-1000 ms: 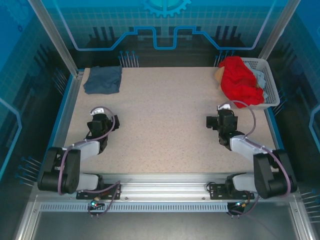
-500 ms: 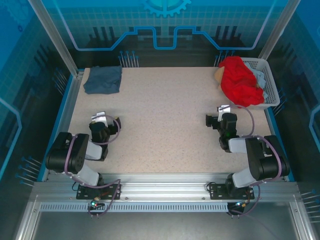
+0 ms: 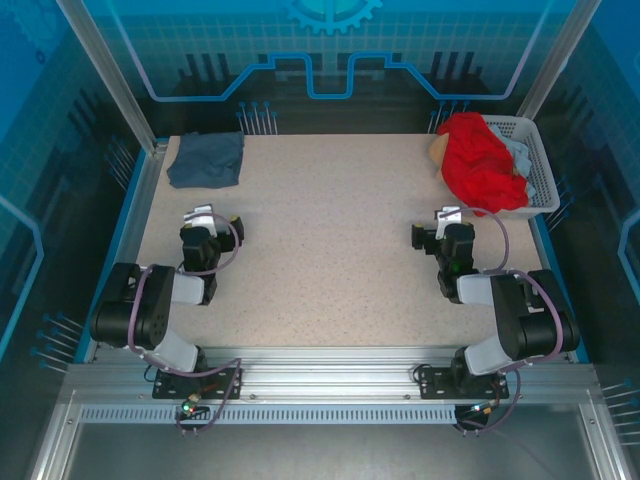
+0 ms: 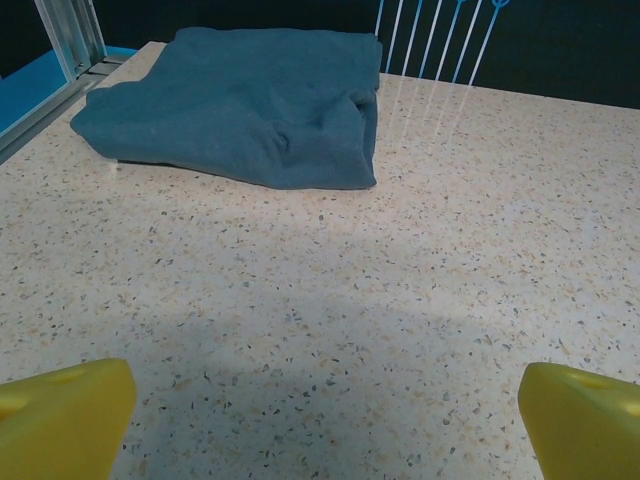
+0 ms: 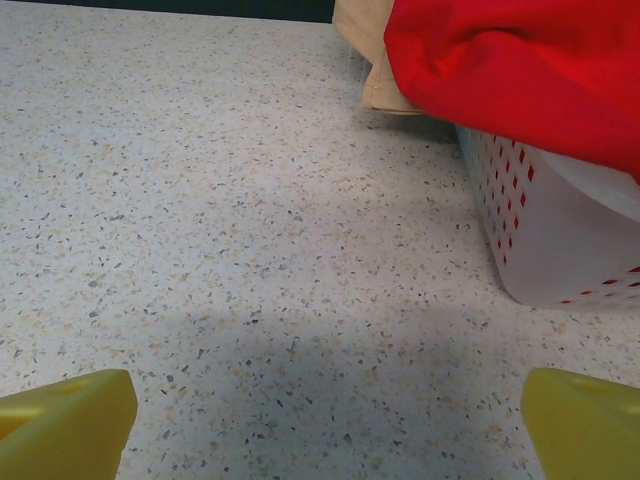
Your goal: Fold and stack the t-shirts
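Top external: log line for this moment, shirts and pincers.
blue t-shirt: folded, far-left corner | red t-shirt: draped over basket, unfolded | left pincer: open, empty, over table | right pincer: open, empty, near basket

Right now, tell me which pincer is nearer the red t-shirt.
Right. The right pincer sits just on the near side of the red t-shirt, which is draped over the basket. The left pincer is across the table, near the slate-blue t-shirt.

text: none legible | sign: pale-blue gear-shaped emblem (image 3: 333, 12) on the blue gridded back panel (image 3: 450, 45) — picture only, no lettering | small white tags (image 3: 200, 213) on the black robot arms (image 3: 128, 315) — too small to read
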